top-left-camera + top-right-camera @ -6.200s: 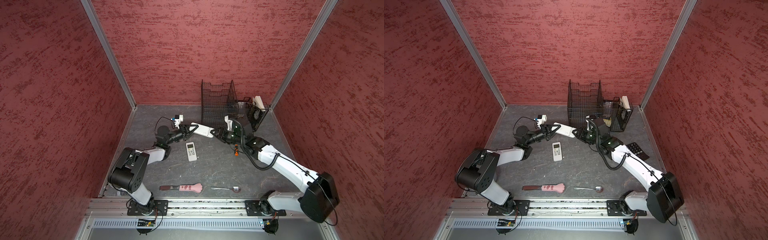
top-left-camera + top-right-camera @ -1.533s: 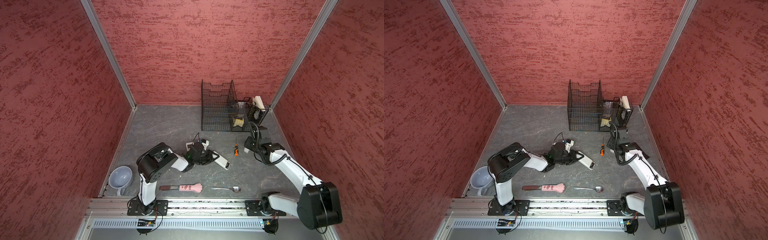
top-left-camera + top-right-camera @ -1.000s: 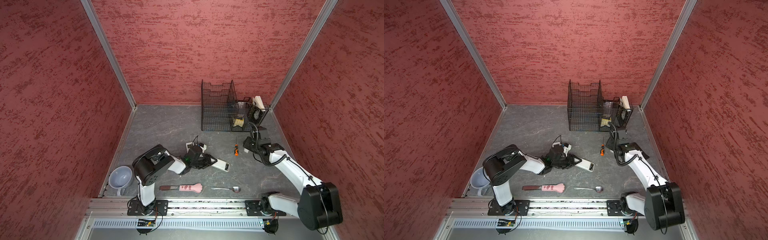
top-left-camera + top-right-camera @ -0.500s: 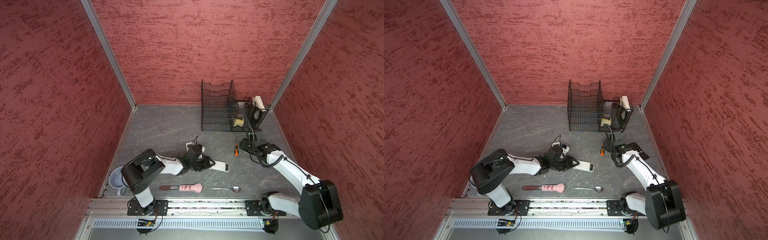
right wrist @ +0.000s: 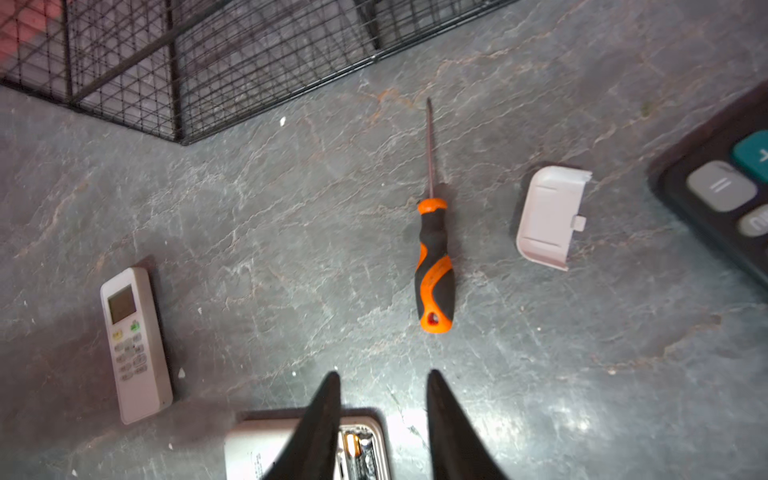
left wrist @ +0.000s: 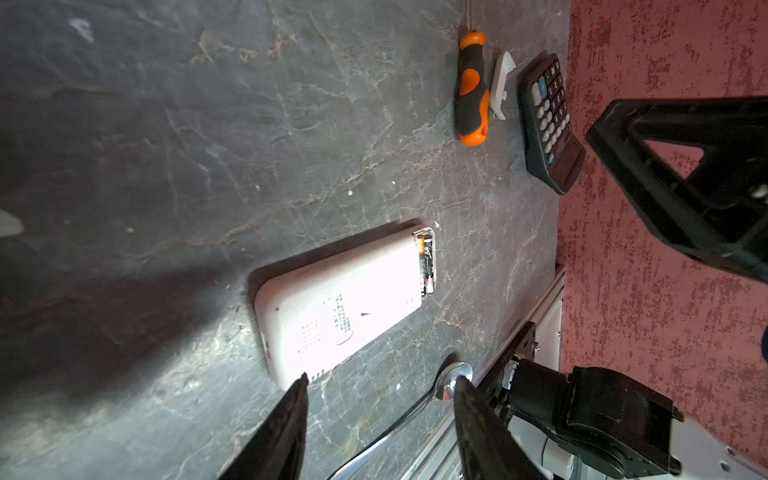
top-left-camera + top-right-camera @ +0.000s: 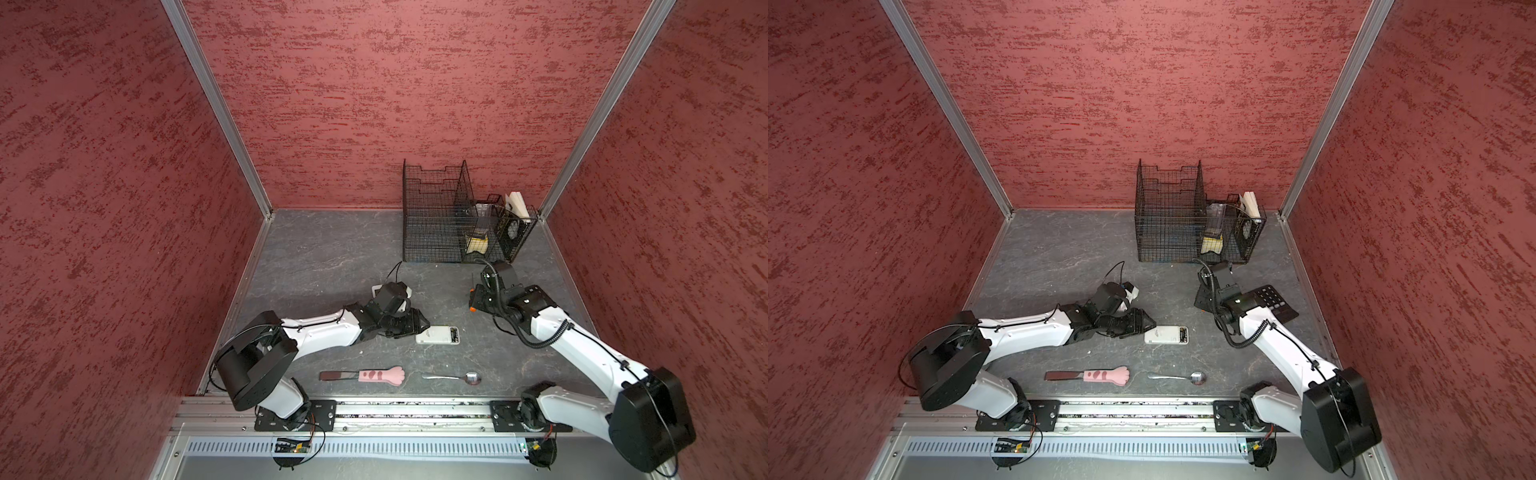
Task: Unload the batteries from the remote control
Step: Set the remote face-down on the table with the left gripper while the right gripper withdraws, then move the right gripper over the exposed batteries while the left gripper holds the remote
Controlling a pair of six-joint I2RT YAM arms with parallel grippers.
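The white remote control (image 7: 434, 335) (image 7: 1163, 335) lies face down on the grey table in both top views. Its battery bay is uncovered at the right end, and the batteries (image 6: 426, 266) (image 5: 356, 452) sit inside it, dark with a gold end. My left gripper (image 7: 423, 326) (image 6: 380, 380) is open and empty, its fingertips just off the remote's left end. My right gripper (image 7: 478, 302) (image 5: 383, 374) hovers open between the remote's battery end and the screwdriver, holding nothing.
An orange-handled screwdriver (image 5: 434, 266), the loose white battery cover (image 5: 548, 216) and a black calculator (image 7: 1273, 301) lie near the right gripper. A second white remote (image 5: 135, 345) lies face up. A wire basket (image 7: 432, 220) stands at the back. A pink-handled tool (image 7: 380, 375) and a spoon (image 7: 453, 377) lie in front.
The left gripper has turned the remote to lie sideways and opened off it. The right arm has swung left towards the remote's open end, its jaws narrowing.
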